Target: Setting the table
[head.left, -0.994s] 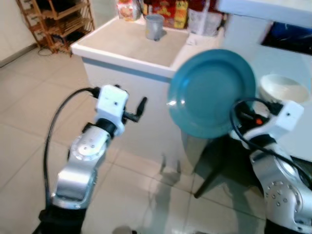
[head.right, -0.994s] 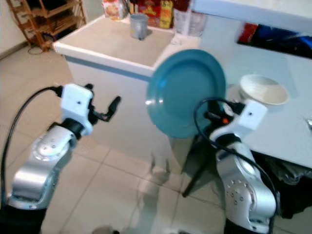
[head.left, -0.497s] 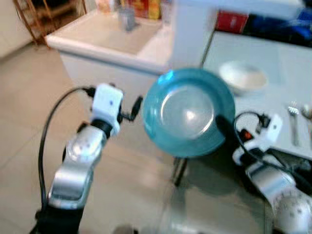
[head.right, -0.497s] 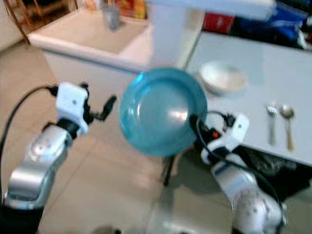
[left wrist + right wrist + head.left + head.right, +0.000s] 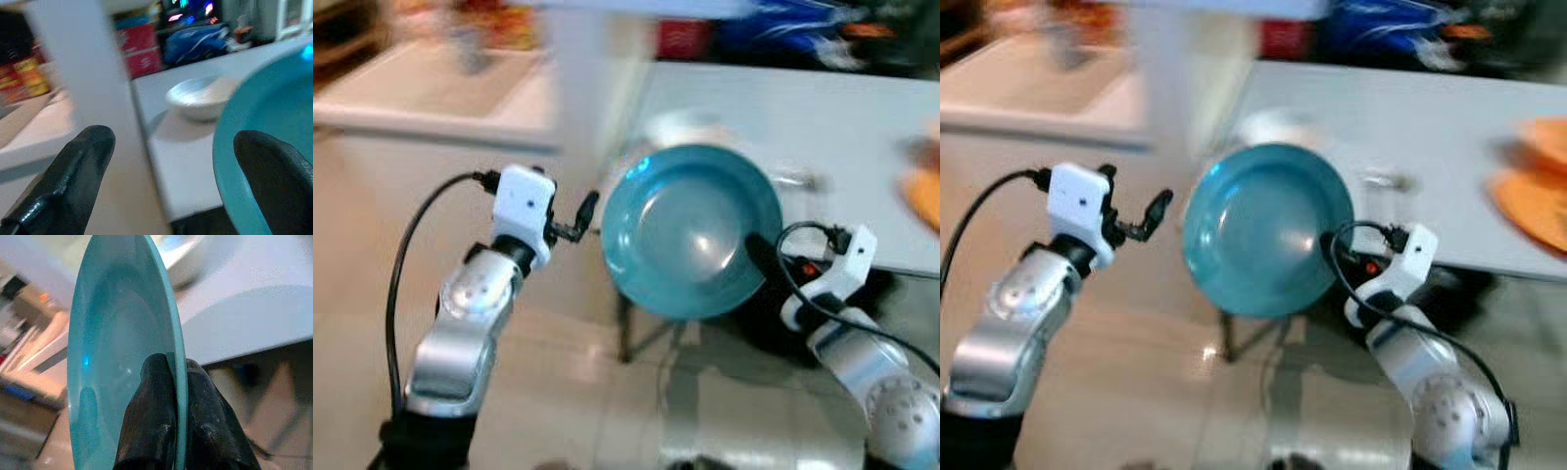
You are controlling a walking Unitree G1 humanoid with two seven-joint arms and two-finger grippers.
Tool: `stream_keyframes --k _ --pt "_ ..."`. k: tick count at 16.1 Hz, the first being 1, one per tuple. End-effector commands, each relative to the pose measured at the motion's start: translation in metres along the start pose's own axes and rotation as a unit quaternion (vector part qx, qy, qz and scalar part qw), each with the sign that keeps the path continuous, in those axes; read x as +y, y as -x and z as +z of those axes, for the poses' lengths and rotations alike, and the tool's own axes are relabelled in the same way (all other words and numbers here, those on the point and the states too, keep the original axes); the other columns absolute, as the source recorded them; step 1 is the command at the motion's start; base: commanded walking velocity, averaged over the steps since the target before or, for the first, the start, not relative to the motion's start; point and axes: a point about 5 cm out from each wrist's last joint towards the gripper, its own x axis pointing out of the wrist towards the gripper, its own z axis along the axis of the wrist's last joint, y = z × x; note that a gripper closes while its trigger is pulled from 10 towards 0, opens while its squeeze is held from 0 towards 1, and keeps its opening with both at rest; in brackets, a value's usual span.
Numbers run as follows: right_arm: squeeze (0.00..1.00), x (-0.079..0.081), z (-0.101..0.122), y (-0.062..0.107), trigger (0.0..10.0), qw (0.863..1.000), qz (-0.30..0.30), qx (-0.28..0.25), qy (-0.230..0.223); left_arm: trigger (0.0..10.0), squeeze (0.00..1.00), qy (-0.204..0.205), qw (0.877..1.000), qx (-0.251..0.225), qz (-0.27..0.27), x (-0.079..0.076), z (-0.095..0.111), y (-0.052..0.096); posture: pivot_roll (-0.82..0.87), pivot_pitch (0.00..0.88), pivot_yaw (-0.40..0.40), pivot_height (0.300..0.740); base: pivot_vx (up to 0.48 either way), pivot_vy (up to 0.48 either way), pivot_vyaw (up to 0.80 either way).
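One teal plate off table edge

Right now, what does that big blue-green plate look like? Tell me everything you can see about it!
The plate is round, teal and shiny, with a wide raised rim and a flat middle that catches the light. It looks like glazed ceramic and has nothing on it. It is tipped up nearly on edge, facing the robot, in front of the pale table's edge. The right hand pinches its rim, one finger on each side.

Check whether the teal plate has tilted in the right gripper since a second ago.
Yes. The teal plate now faces the camera more squarely, its rim no nearer the right gripper's wrist housing; the right gripper stays clamped on it.
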Motion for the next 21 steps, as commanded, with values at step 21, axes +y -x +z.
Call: stream_keyframes --k 21 --pt "0.0 0.019 -0.03 -0.048 10.0 0.988 0.078 0.124 -0.054 10.0 0.0 -0.02 0.994 0.023 -0.104 -0.016 0.0 0.024 0.14 0.094 -0.023 0.74 0.112 0.0 0.0"
